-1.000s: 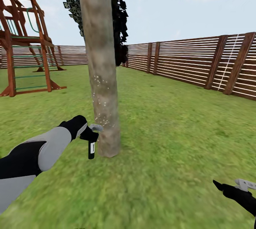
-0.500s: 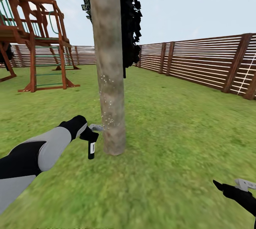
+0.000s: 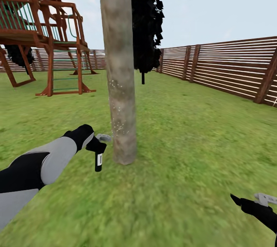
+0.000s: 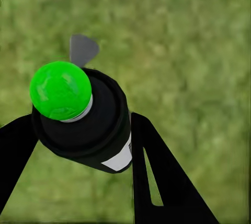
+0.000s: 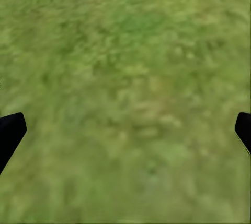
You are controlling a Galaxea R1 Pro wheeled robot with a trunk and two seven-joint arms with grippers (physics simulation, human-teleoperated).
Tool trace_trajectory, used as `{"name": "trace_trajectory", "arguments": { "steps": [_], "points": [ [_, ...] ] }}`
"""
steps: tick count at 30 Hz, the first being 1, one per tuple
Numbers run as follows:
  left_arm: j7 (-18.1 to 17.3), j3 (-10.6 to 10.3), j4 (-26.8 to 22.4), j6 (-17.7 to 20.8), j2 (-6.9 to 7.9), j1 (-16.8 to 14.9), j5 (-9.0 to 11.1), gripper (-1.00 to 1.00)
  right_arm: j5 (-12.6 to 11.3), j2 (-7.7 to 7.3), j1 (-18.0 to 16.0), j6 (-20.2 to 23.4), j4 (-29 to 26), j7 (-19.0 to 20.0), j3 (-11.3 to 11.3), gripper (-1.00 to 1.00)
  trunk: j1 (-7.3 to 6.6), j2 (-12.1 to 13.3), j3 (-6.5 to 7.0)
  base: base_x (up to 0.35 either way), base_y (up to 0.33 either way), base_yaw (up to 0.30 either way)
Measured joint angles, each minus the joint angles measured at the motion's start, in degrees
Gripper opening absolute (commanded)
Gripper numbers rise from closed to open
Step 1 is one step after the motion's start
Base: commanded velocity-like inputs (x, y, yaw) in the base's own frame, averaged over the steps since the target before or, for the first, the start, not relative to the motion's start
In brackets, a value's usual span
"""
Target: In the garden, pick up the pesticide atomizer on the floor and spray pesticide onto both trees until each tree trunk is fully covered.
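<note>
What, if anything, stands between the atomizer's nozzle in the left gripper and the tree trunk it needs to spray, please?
Nothing visible does. The left gripper holds the pesticide atomizer upright just beside the tree trunk, its grey trigger head pointing at the bark across a small open gap above the grass.

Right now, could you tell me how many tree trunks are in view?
At least 2: a thin dark one farther back, and the thick trunk just ahead of the left gripper, which holds the atomizer. Others may stand outside this view.
</note>
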Motion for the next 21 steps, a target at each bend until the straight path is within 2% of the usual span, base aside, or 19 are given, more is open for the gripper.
{"name": "trace_trajectory", "arguments": {
  "steps": [4, 14, 21],
  "points": [
    [0.1, -0.1, 0.0, 0.7, 0.01, 0.0, -0.2, -1.0, 0.0, 0.0, 0.0, 0.0, 0.0, 0.0, 0.0, 1.0, 0.0, 0.0, 0.0, -0.001, -0.346, 0.184],
    [0.1, -0.1, 0.0, 1.7, 0.01, 0.0, -0.2, -1.0, 0.1, -0.02, 0.0, 0.0, 0.0, 0.1, 0.0, 1.0, 0.0, 0.0, 0.0, 0.0, -0.348, 0.022],
    [0.1, -0.1, 0.0, 1.7, 0.01, 0.0, -0.2, -1.0, 0.1, 0.0, 0.0, 0.0, 0.0, 0.1, 0.0, 1.0, 0.0, 0.0, 0.0, 0.013, -0.348, 0.234]
  ]
}}
